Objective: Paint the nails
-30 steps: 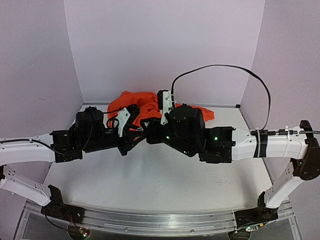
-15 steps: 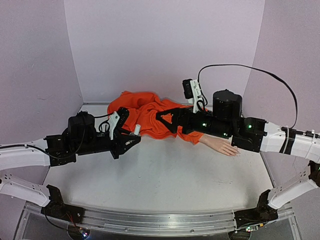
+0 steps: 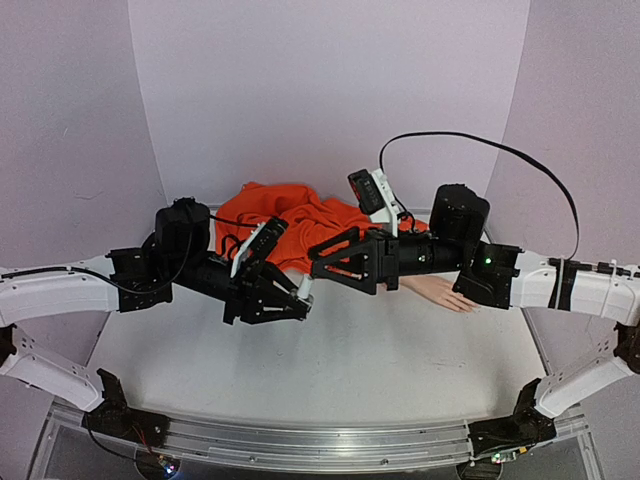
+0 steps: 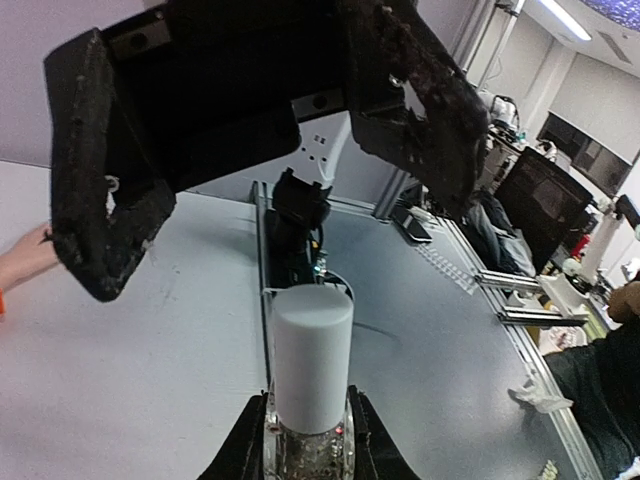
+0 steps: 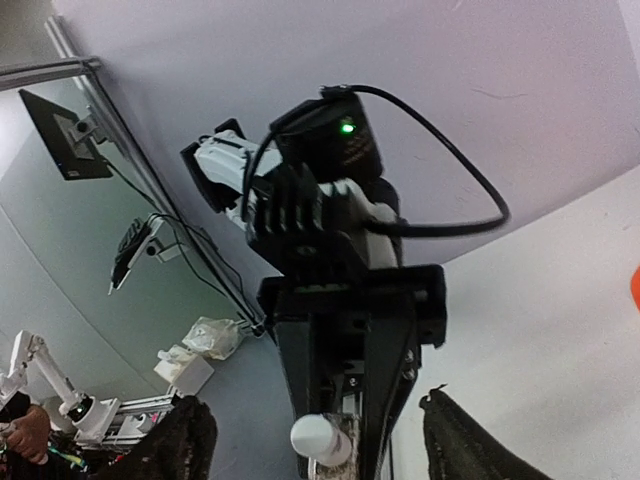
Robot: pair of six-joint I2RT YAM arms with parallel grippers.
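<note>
Nails (image 3: 468, 305) point right along the flat mannequin hand (image 3: 438, 290); left tool (image 4: 308, 452) clamps bottle (image 4: 312, 370), right tool (image 3: 320, 268) gapes.

top view: bright, even, diffuse light; faint soft shadows under arms on worktop (image 3: 330, 350); sharp throughout; rail (image 3: 300, 445) bows slightly at bottom edge.
left wrist view: strong fisheye; ceiling strip light (image 4: 568, 18) blown out; right hand (image 4: 272, 235) close to lens, dark, detail lost; white cap (image 4: 312, 345) evenly lit; small glints in bottle (image 4: 308, 450).
right wrist view: tilted; wall bright; green led (image 5: 346, 127) flaring; fingertips (image 5: 190, 445) blurred silhouettes at bottom edge.
</note>
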